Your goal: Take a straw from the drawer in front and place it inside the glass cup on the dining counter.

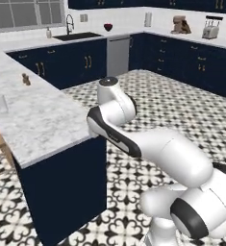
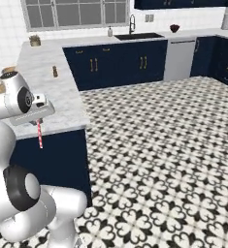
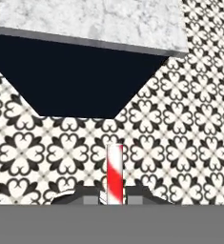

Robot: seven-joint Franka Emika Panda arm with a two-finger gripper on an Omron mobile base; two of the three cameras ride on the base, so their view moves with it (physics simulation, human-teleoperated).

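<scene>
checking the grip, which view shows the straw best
The hand view: the straw stands large with clear red and white stripes, clamped in the claw. The right base view shows it thin, hanging below the hand.

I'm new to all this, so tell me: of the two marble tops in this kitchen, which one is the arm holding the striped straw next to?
The dining counter, the marble slab on a navy base jutting into the floor. The gripper holds the straw at its near end. The other top runs along the tiled wall with the sink.

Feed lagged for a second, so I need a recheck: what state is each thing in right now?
straw: clamped in the pincer, hanging down in the right base view, above the patterned floor beside the counter's end.
pincer: shut on the straw.
glass cup: upright on the dining counter, no straw in it.
salt and pepper shakers: upright on the counter.
</scene>
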